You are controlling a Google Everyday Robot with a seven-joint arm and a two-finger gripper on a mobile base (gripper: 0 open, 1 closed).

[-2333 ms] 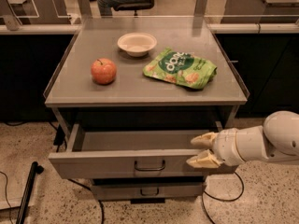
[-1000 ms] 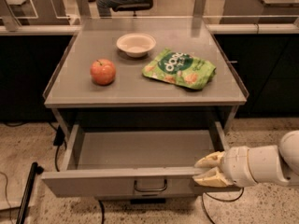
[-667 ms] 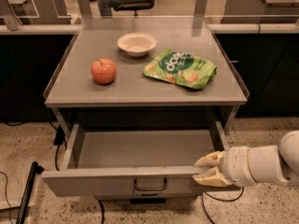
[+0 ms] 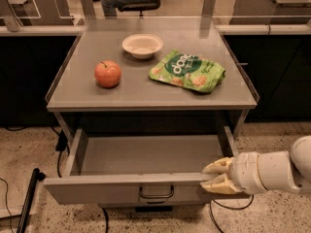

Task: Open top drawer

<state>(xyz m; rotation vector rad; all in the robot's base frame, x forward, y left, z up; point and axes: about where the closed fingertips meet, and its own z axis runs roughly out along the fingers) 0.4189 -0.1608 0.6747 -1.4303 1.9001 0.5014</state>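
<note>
The top drawer (image 4: 146, 157) stands far out beneath the desk (image 4: 126, 93), its tray exposed. The gripper (image 4: 216, 175) is at the drawer's front lip, right of the handle (image 4: 156, 193). With this off-centre placement, any further pull should run straight and level to avoid skewing.

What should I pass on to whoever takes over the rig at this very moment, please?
Gripper: at the right end of the top drawer front, by its upper lip.
Top drawer: pulled well out from under the table, its inside in full view. The gripper is not on the handle.
Done: the drawer looks open.
Left: probably just back the arm away.
</note>
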